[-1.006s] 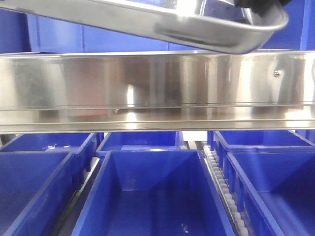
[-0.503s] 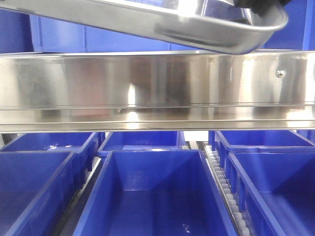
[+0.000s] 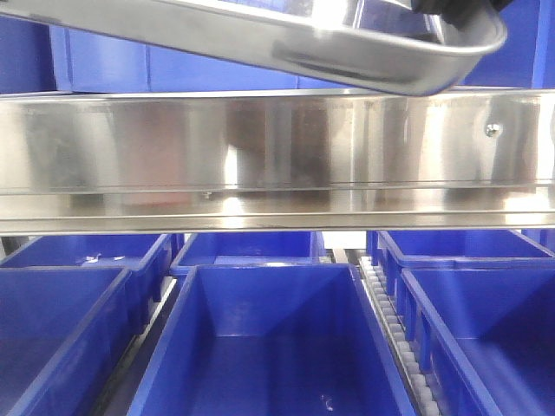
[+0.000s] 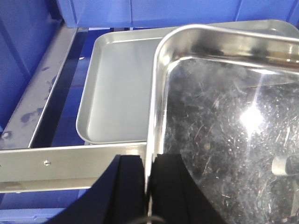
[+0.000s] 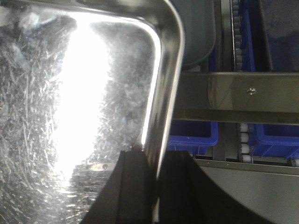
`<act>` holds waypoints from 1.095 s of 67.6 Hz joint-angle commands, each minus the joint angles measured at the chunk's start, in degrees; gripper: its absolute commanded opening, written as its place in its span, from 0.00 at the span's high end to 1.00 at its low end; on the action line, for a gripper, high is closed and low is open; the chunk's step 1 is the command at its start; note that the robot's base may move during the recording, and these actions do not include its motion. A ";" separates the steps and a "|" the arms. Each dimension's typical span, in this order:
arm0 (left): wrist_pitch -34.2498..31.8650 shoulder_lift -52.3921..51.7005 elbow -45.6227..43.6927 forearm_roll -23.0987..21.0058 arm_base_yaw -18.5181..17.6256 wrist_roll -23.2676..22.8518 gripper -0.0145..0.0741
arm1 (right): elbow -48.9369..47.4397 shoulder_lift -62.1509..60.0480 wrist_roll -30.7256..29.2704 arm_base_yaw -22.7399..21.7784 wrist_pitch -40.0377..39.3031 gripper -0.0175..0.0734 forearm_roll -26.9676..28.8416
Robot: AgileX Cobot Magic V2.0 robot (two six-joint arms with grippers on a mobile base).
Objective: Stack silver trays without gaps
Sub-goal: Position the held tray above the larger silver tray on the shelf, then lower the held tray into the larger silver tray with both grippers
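Blue bins (image 3: 269,347) below; left fingers (image 4: 128,189), right fingers (image 5: 133,186) pinch tray (image 4: 224,140)

Premises present as a warehouse or stockroom flow rack. In the front view, rows of blue plastic bins (image 3: 269,347) fill the lower frame, with a roller track (image 3: 395,338) between them. A steel shelf panel (image 3: 277,147) crosses mid-frame, with silver trays (image 4: 117,88) at the level above.

Glossy, scratched steel tray (image 4: 224,140); plastic bins (image 3: 260,303)
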 commanded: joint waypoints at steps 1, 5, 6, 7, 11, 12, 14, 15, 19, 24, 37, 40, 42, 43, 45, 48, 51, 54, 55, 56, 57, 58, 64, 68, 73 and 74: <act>-6.39 0.39 -0.29 1.46 -0.58 -0.61 0.85 | -0.85 -0.27 -0.98 0.79 -25.62 0.82 -0.27; -6.39 0.39 -0.29 1.46 -0.58 -0.61 0.85 | -0.85 -0.27 -0.98 0.79 -25.62 0.82 -0.27; -6.39 0.39 -0.29 1.30 -0.58 -0.61 0.85 | -0.85 -0.27 -0.98 0.79 -25.62 0.82 -0.27; -6.39 0.39 -0.29 1.25 -0.58 -0.61 0.85 | -0.85 -0.27 -0.98 0.79 -25.62 0.82 -0.27; -6.39 0.39 -0.29 0.67 -0.58 -0.61 0.85 | -0.85 -0.27 -0.98 0.79 -25.62 0.82 -0.27; -6.39 0.39 -0.29 0.36 -0.58 -0.61 0.85 | -0.85 -0.27 -0.98 0.79 -25.62 0.82 -0.27; -6.39 0.39 -0.29 -0.12 -0.58 -0.61 0.85 | -0.85 -0.27 -0.98 0.79 -25.62 0.82 -0.27; -6.55 0.39 -0.29 -0.39 -0.58 -0.61 0.85 | -0.85 -0.27 -1.09 0.79 -25.61 0.82 -0.27; -7.33 0.39 -0.29 -2.10 -0.58 -0.61 0.85 | -0.85 -0.27 -1.52 0.66 -25.35 0.82 -0.27; -8.30 0.39 -0.29 -4.88 -0.24 0.63 0.85 | -0.85 -0.27 -1.52 -1.03 -25.08 0.82 -0.27; -16.66 0.39 -0.29 -15.68 7.67 7.50 0.85 | -1.19 0.28 -2.83 -9.07 -25.35 0.82 -0.27; -18.98 0.39 -0.29 -17.64 10.54 9.56 0.85 | -1.19 0.50 -3.54 -10.83 -26.28 0.82 -0.27; -21.45 0.53 -0.29 -19.50 12.50 11.12 0.85 | -1.19 1.03 -3.78 -11.89 -27.14 0.82 -0.27; -22.47 0.53 -0.29 -20.19 13.49 11.96 0.85 | -1.31 1.01 -3.91 -12.37 -27.67 0.82 -0.27; -24.52 0.80 -0.29 -21.43 15.98 14.13 0.85 | -1.31 1.62 -4.04 -13.30 -28.80 0.82 -0.27; -27.45 1.19 -0.29 -23.42 18.48 16.27 0.85 | -1.52 2.67 -4.04 -14.69 -30.63 0.82 -0.27; -30.02 1.93 -0.29 -25.60 22.02 19.28 0.85 | -1.79 3.71 -4.04 -16.04 -32.10 0.82 -0.27; -32.46 2.90 -0.51 -29.06 24.99 22.27 0.85 | -2.54 5.49 -4.04 -17.30 -33.33 0.82 -0.27; -32.74 3.10 -0.48 -29.68 25.97 23.54 0.85 | -2.86 6.05 -4.04 -17.84 -33.81 0.82 -0.27; -33.15 3.46 -0.79 -30.90 26.93 24.88 0.85 | -3.22 6.63 -4.04 -18.18 -33.94 0.82 -0.27; -33.49 3.82 -0.98 -32.12 27.87 26.32 0.85 | -3.64 7.27 -4.04 -18.49 -34.22 0.82 -0.27; -33.78 4.40 -1.18 -33.33 28.77 27.83 0.85 | -4.30 7.89 -4.04 -18.79 -34.45 0.82 -0.27; -35.25 7.16 -3.26 -40.71 34.03 36.94 0.85 | -7.74 12.48 -5.55 -20.67 -36.17 0.82 -0.27; -36.18 9.06 -5.18 -43.42 36.37 40.10 0.85 | -10.29 15.16 -5.83 -21.40 -36.15 0.82 -0.27; -36.34 11.12 -7.92 -44.69 38.95 42.21 0.85 | -13.80 18.13 -6.78 -22.27 -36.15 0.82 -0.27; -36.22 11.55 -8.55 -44.92 39.39 42.67 0.85 | -14.41 19.00 -6.91 -22.39 -36.15 0.82 -0.27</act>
